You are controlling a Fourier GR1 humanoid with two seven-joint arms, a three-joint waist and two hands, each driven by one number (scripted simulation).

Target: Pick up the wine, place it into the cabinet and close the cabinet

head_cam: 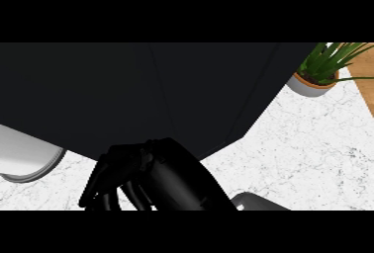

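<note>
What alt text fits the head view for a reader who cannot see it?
A large black angular cabinet fills most of the view above a white marble counter, with a black robot hand at the lower edge. A green plant in a pale pot stands at the upper right.

The cabinet (131,94) hides part of a grey vessel (25,165) at left. The leaves of the plant (321,66) and the black hand (164,178) run off the view's edges

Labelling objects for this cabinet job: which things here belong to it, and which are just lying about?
Job: large black cabinet; black hand. No wine bottle shows.
Lying about: green plant in white pot; grey round vessel; wooden board.
</note>
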